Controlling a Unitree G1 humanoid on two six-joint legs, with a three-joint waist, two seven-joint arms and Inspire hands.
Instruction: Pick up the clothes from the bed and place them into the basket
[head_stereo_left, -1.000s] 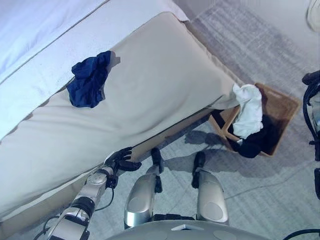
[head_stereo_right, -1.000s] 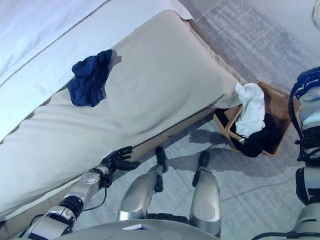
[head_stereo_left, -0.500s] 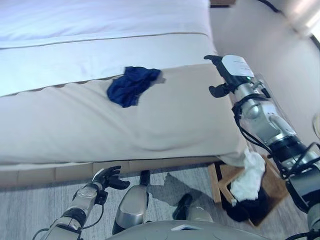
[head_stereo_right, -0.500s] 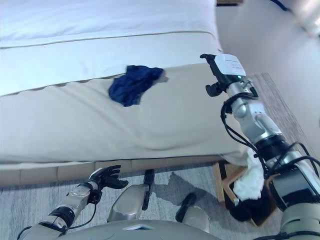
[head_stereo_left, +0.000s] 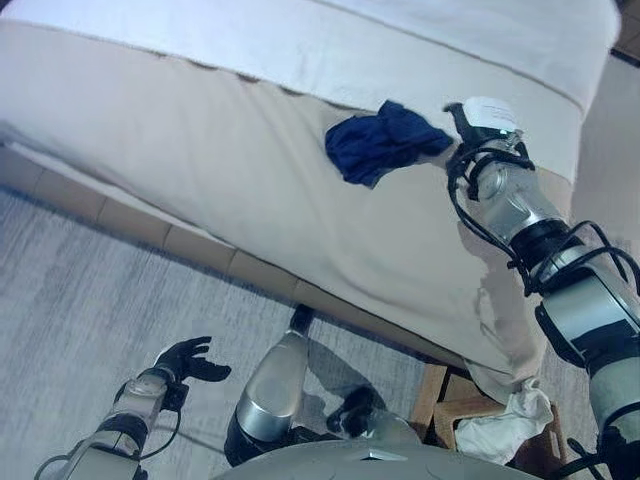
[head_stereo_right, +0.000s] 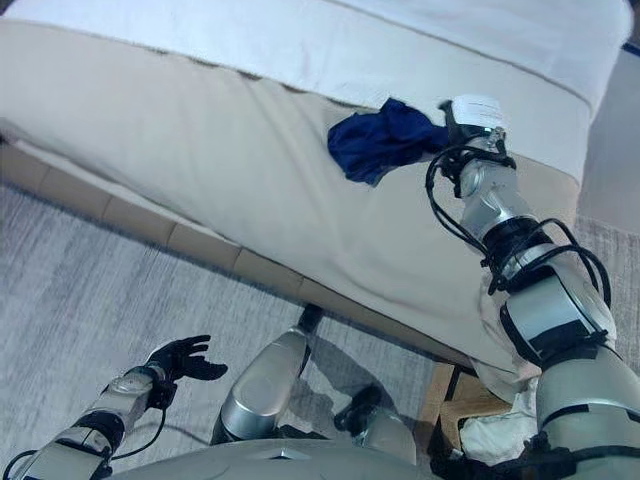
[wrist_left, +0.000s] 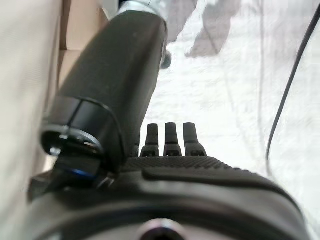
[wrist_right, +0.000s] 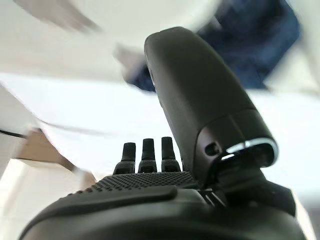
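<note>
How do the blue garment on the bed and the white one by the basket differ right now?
The blue garment lies bunched on the bed, beside the right hand. The white garment hangs over the basket rim on the floor, mostly in view. Both are crumpled; neither is held.

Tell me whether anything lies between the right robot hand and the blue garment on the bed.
Nothing visible does: the right robot hand is right beside the blue garment, with only bare bed around.
</note>
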